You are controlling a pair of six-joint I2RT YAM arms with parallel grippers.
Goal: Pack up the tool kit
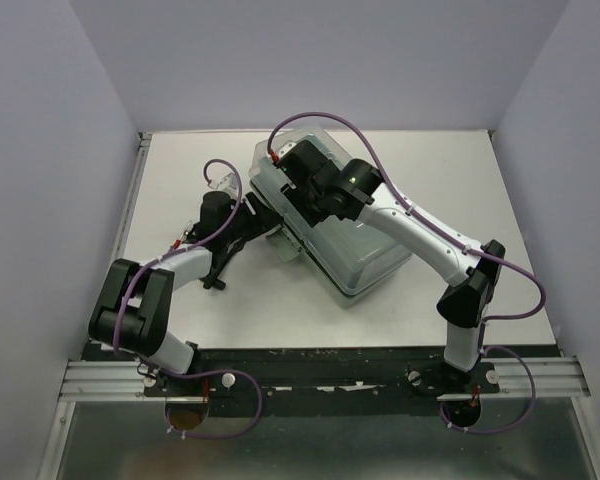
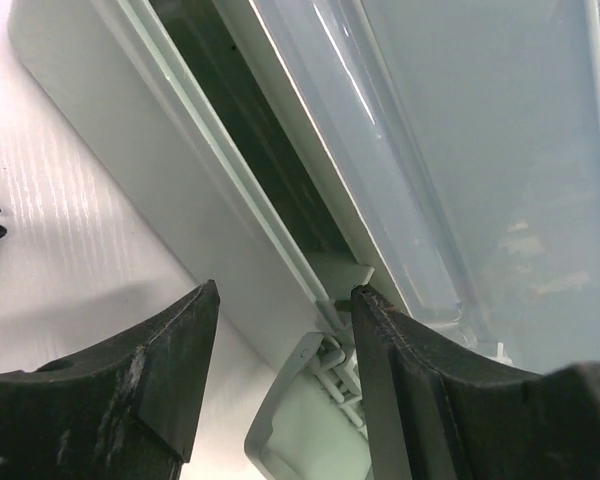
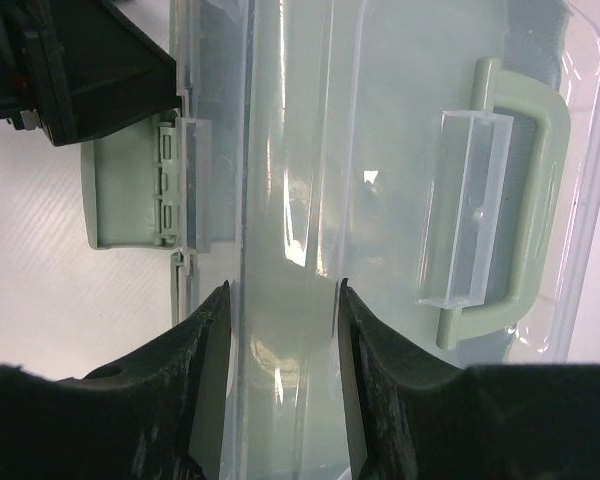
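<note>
Left gripper jaws spread around loose latch; right gripper jaws straddle tool kit lid ridge, pinch unclear; glancing push may leave latch unfastened.

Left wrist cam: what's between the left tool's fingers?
The tool kit's sage-green side latch, flipped outward, sits in the gap of the left tool. This shows in the left wrist view. Whether the tool touches it can't be judged.

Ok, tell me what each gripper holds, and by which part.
Left gripper: nothing, open around the toolbox latch. Right gripper straddles a ridge on the lid; a grip cannot be told.
</note>
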